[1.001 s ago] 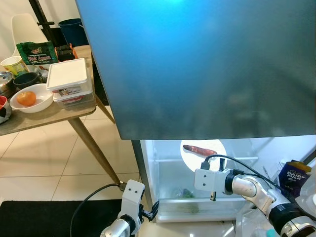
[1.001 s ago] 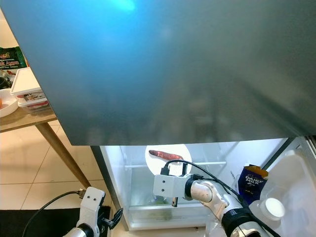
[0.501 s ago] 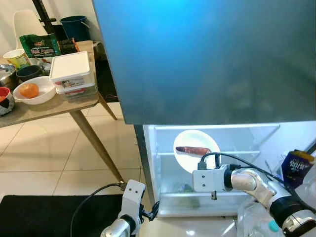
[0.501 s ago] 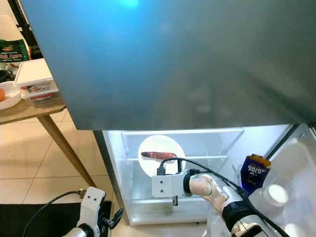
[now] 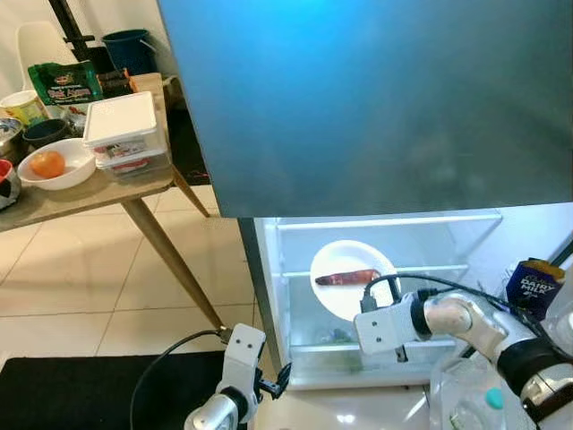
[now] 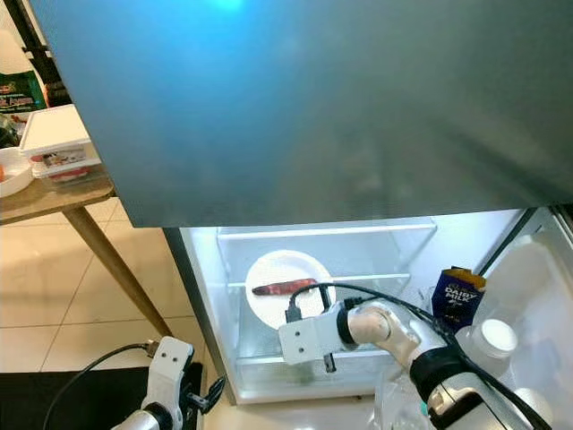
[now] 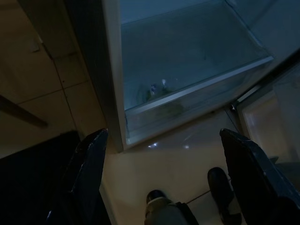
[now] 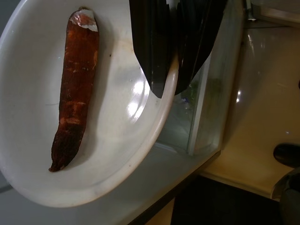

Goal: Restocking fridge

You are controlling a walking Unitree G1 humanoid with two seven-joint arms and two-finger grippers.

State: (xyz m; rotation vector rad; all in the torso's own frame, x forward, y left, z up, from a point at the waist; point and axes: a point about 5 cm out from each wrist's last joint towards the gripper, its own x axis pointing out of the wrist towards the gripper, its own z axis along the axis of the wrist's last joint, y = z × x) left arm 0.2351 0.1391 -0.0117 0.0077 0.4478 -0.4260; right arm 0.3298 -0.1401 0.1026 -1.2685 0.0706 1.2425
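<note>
My right gripper [image 8: 168,82] is clamped on the rim of the white plate [image 8: 42,154], one black finger above the edge and one below, holding it inside the open fridge [image 5: 269,296]. On the plate, across from my fingers, lies a long reddish-brown piece of food [image 8: 75,93], lengthwise and well clear of the pinch. From the head cameras I see the plate [image 5: 336,291] just beyond my right wrist, at the level of the glass shelf [image 5: 448,269], with the clear crisper drawer [image 5: 331,354] below it and something green inside that I cannot make out. Out past my right arm, in the door rack, stands a dark blue Dairy Milk pack [image 6: 457,296] and, nearer me, a white-capped jug [image 6: 495,339]. The big grey-blue upper door [image 5: 376,107] hangs over all of this and hides the top of the compartment. My left gripper [image 7: 159,183] hangs low beside the fridge's lower edge with its two black fingers spread wide apart and nothing between them; beneath it I see pale floor tiles [image 7: 159,159] and a person's dark shoes. Well away to the left of that gripper is the wooden tabletop [image 5: 89,193], carrying stacked white-lidded containers [image 5: 125,134], a white bowl with an orange fruit [image 5: 47,164], a green packet [image 5: 64,83] and a few cups.
</note>
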